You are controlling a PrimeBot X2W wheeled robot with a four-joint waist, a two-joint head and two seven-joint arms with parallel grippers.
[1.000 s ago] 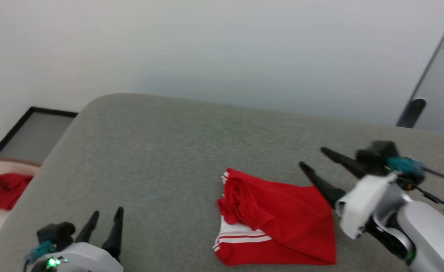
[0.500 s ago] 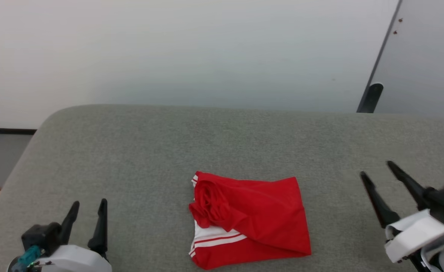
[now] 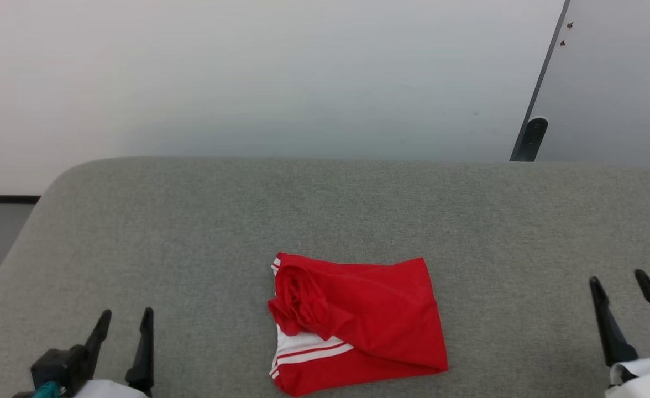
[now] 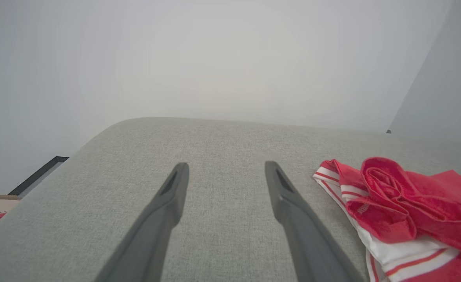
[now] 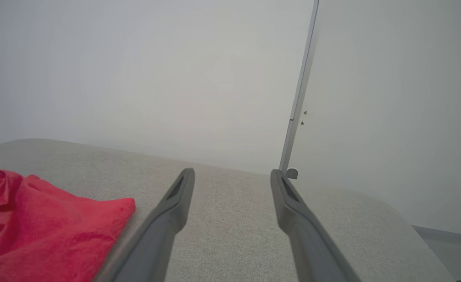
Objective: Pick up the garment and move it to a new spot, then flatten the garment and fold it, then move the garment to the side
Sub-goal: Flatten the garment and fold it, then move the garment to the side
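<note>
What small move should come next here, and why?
Probably reach the right gripper toward the right edge of the garment. The garment lies folded in the middle of the grey padded surface, not yet off to the side. The right gripper and the left gripper both stand open, apart from it.

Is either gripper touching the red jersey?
No, the left gripper and right gripper stand open, each with bare gray fabric surface between it and the folded red jersey.
</note>
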